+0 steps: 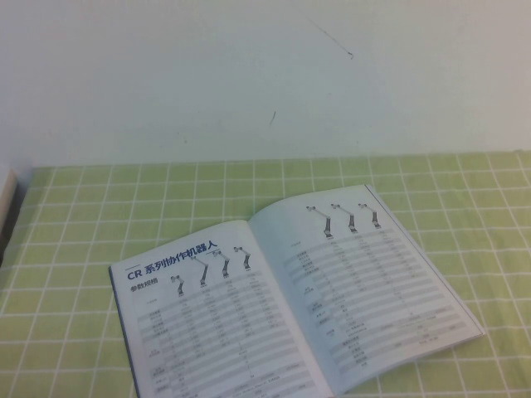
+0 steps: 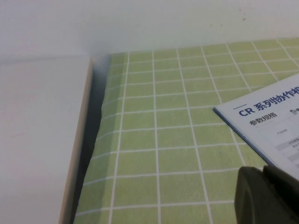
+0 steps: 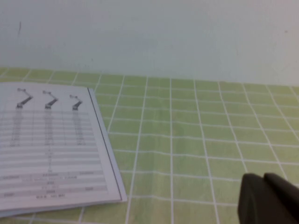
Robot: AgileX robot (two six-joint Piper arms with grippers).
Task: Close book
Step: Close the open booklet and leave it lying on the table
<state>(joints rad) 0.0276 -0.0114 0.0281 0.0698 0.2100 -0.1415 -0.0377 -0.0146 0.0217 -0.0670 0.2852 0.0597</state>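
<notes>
book (image 1: pixel 290 298): open, lying flat on the green checked tablecloth (image 1: pixel 99 215), in the near half of the table, centre to right
book pose: both pages face up; the near-left corner runs out of the high view
spine / long axis: runs near to far, skewed, with the far end leaning left and the near end right
page tops: point to the far wall (image 1: pixel 249 75), so the print reads upright from the robot's side
left page: carries the heading "CR 系列协作机器人" at its far end, with small robot-arm figures and tables under it
right page: sits a little farther back than the left one, with a row of arm figures along its far edge; its dark cover edge shows along the right side
left gripper (image 2: pixel 268 196): seen only in the left wrist view, as a dark piece low over the cloth, by the left edge of the left page, well nearer than its far-left corner; jaw state not readable
right gripper (image 3: pixel 266 198): seen only in the right wrist view, as a dark piece over bare cloth to the right of the right page, apart from it; jaw state not readable
white slab (image 2: pixel 37 140): flat, along the left edge of the cloth, well apart from the book
</notes>
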